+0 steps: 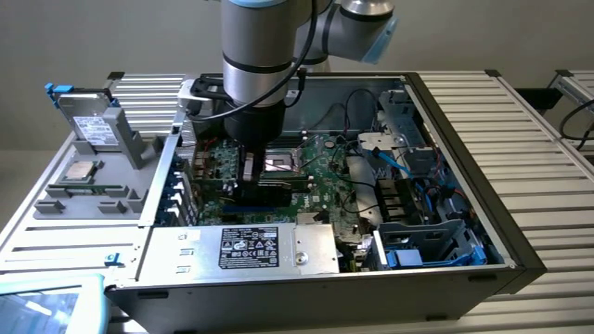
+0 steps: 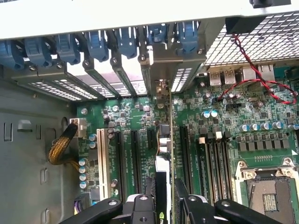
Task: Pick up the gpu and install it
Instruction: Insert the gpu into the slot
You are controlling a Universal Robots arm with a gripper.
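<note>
Fingers pinch gpu by its top edge, upright over motherboard slots; likely light, stiff, fragile: best held by card edges, as here.

- One open grey metal computer case, across the middle of the exterior view.
- One large green motherboard inside it.
- One small green gpu card, seen edge-on.
- One black two-fingered gripper.
- One silver white-labelled drive, at the exterior view's left.
- One silver black-labelled power supply box.
- One white expansion slot.
</note>
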